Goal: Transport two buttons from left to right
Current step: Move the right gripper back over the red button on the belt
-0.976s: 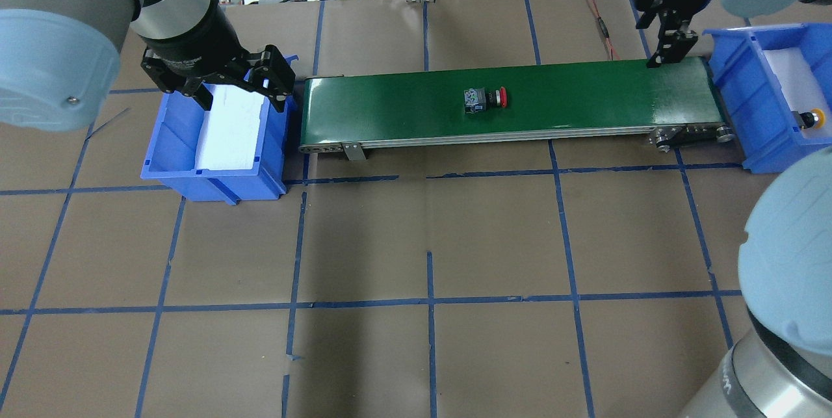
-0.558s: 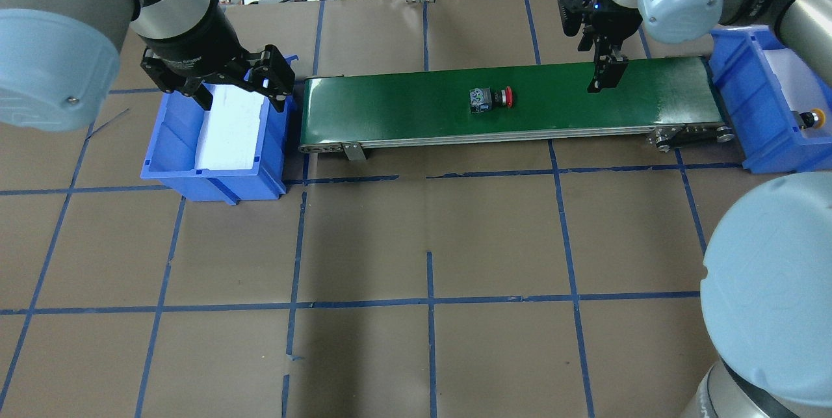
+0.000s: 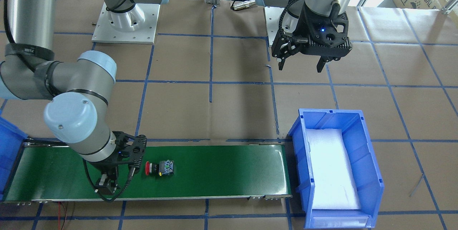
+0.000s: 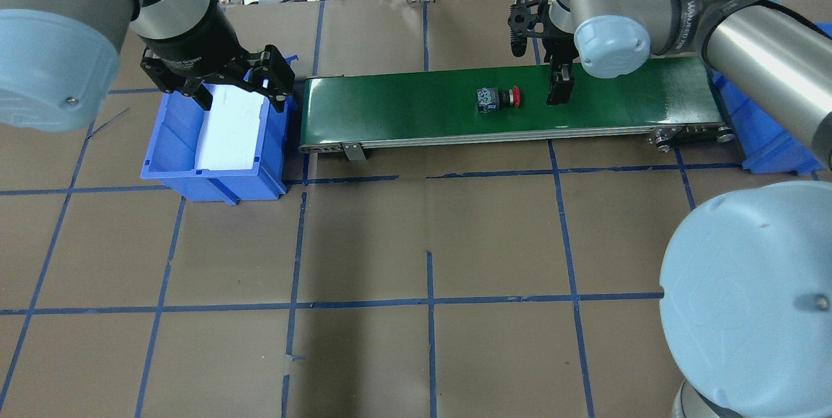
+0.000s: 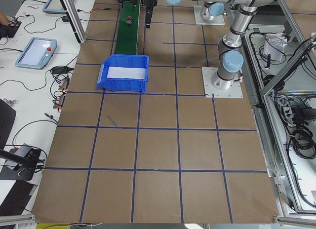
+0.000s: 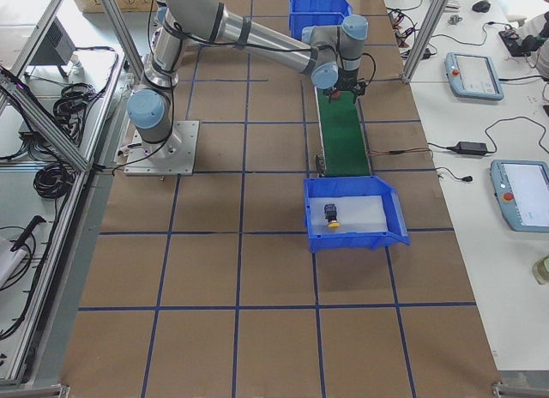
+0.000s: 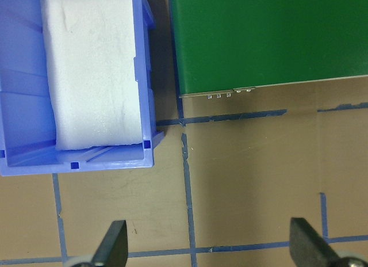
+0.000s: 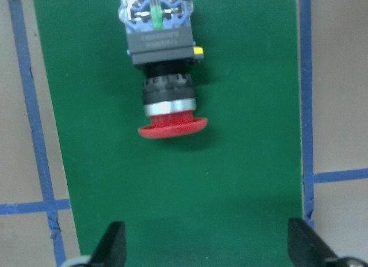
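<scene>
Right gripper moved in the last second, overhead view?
Yes. The right gripper has travelled along the green conveyor from its end by the right blue bin toward the view's left, now close beside the red button, jaws open.

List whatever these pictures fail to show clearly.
- Yellow button: tiny in the right side view. In the overhead view the right arm covers most of the right bin holding it.
- The right bin is also cut off by the front view's left edge.
- Red button: a speck in the left side view.
- Right tool: the wrist view's bottom edge cuts off all but the fingertips.
</scene>
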